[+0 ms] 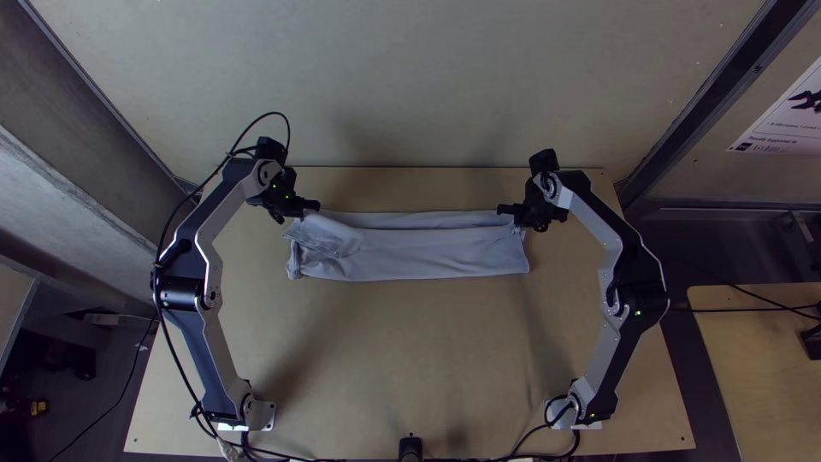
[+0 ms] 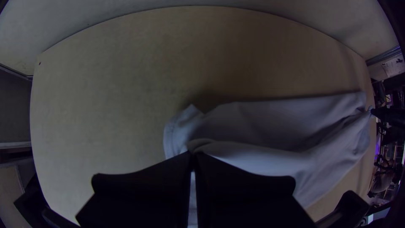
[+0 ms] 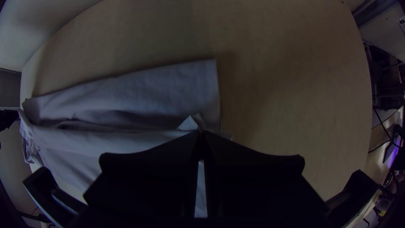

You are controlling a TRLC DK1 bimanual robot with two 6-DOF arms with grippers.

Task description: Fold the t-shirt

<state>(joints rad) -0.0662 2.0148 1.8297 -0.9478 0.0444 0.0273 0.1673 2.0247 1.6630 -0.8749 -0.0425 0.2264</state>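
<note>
Light wood makes up the surface [image 1: 385,368] before you, with the shirt [image 1: 428,257] lying across its far half as a long, narrow band. At the band's left end, your left gripper [image 1: 315,206] has its fingers closed on a pinch of cloth; the fabric just beside it is bunched and rumpled, so expect loose layers to drag there. Along the middle, the cloth runs smoother between the two holds, with a strip lying beyond them. It looks light, limp and thin: nothing to break, but it should sag or crease if you let it go slack, so keep an even, gentle tension. At the right end, your right gripper [image 1: 503,210] is also closed on a small pinch, a little tip poking out past its fingers. Corners like these seem the best places to hold. You can't make out a label on the shirt; a printed sheet [image 1: 788,120] shows at far right.
</note>
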